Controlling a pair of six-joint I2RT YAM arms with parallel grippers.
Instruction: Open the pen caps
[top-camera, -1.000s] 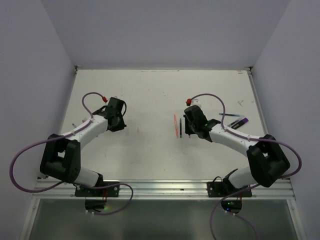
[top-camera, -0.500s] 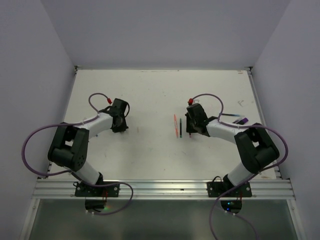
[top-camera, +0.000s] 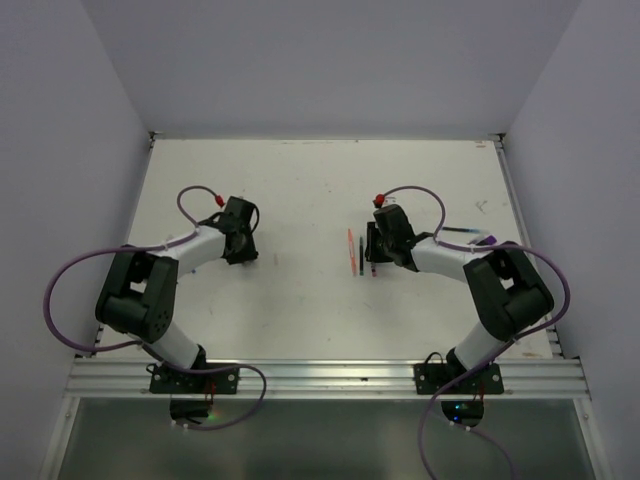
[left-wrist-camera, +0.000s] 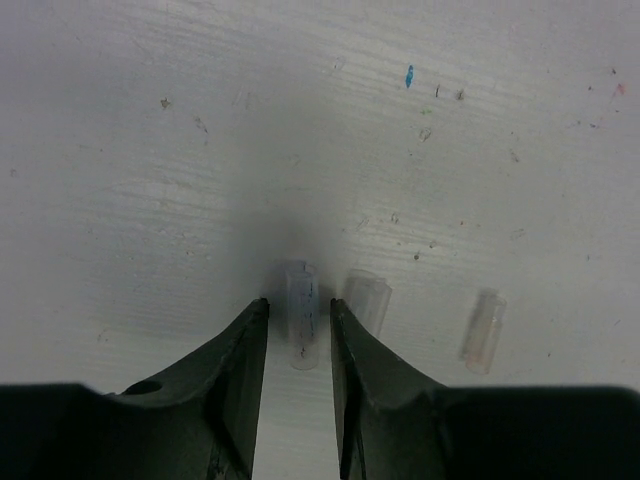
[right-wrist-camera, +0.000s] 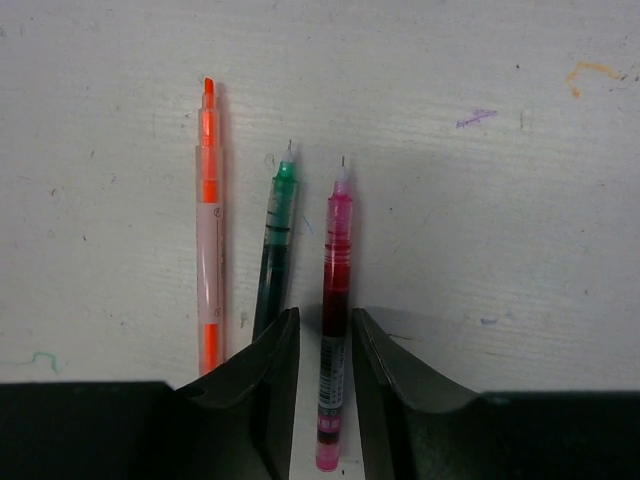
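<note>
The counter (top-camera: 300, 190) carries both working areas: the left arm (top-camera: 150, 290) reaches over its left half and the right arm (top-camera: 490, 285) over its centre-right. The left end effector (left-wrist-camera: 298, 308) is released, its jaws narrowly parted with a sliver of counter showing on each side of what lies between them. The right end effector (right-wrist-camera: 325, 312) is likewise released, straddling the red pen (right-wrist-camera: 337, 250) without clamping it. That pen lies uncapped, tip pointing far, just right of the green pen (right-wrist-camera: 278, 230) and the orange pen (right-wrist-camera: 208, 220), both also uncapped. Further pens (top-camera: 478, 240) lie near the right edge, partly hidden by the right arm. The pen caps are on the left side: the first cap (left-wrist-camera: 300, 290) between the left jaws, the second cap (left-wrist-camera: 366, 300) just to its right, the third cap (left-wrist-camera: 483, 330) further right. Hazards: clearances are slim, so a lift that is not straight could drag the first cap into the second, and round tubes roll. One right finger overlaps the near end of the green pen; a sideways withdrawal could scatter the row or smear exposed tips. The right arm's elbow could sweep the hidden pens.
</note>
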